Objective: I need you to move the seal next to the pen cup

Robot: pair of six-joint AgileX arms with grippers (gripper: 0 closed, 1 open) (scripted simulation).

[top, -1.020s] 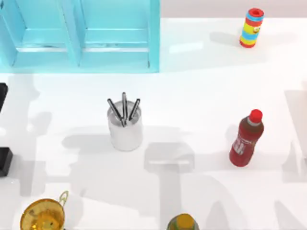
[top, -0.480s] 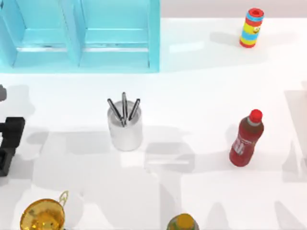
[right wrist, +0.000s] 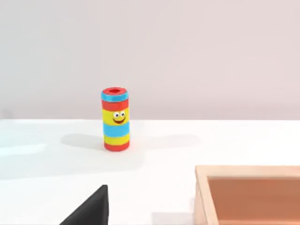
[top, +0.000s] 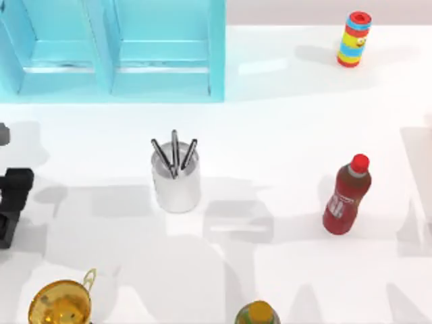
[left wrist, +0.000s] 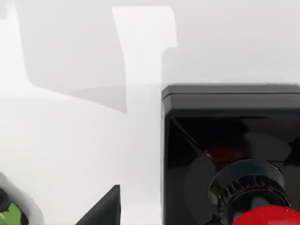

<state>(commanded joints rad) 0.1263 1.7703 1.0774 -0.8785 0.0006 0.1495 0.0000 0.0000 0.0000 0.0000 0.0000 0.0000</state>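
The seal looms close in the left wrist view: a black square block with a ribbed neck and a glossy red knob. From above, its black base sits at the table's far left edge, cut off by the picture's border. My left gripper hangs just behind it at that same edge. The pen cup, white-silver with three dark pens, stands mid-table, well to the right of the seal. A black part of my right gripper shows in the right wrist view, at the lower left.
A blue cabinet fills the back left. A striped smiley cylinder stands back right and a red bottle right of centre. A gold cup and a yellow-green bottle top sit at the front. A wooden box lies near my right arm.
My left gripper has come into the top view at the far left edge, beside the seal, then eased slightly leftward. The seal, pen cup and other objects have not moved.
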